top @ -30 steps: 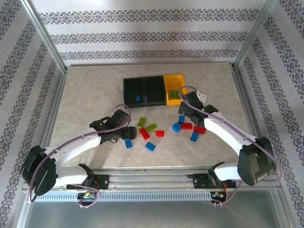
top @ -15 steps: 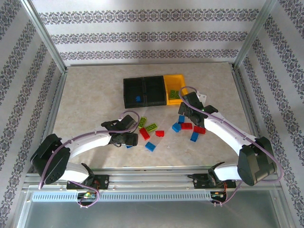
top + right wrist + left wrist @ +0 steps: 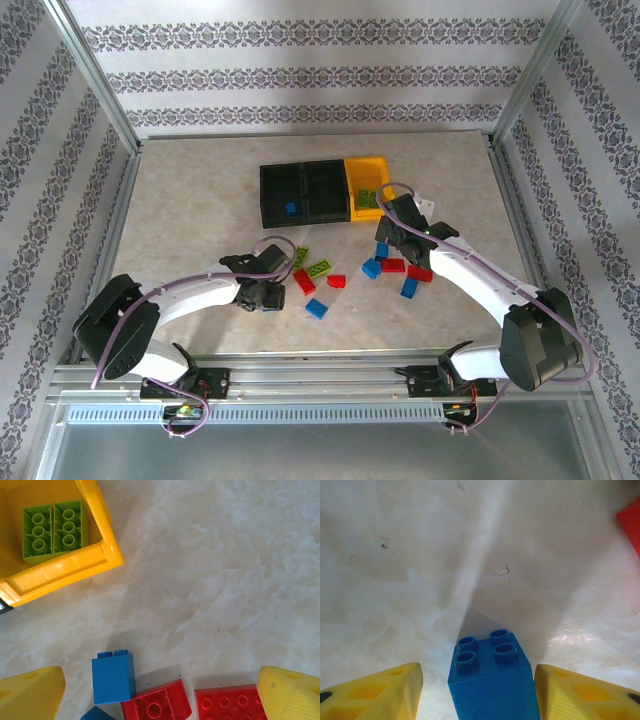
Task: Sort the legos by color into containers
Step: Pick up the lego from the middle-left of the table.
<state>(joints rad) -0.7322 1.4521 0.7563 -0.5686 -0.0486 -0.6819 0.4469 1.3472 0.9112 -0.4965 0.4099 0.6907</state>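
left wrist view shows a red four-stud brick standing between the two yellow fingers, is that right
Not quite: the brick between the yellow fingers is blue, not red. It does have four studs on top. The left wrist view shows it.

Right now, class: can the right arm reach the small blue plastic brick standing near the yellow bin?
Probably yes: the blue brick stands just ahead of its open end effector, nothing above it; a red plastic brick crowds one side.
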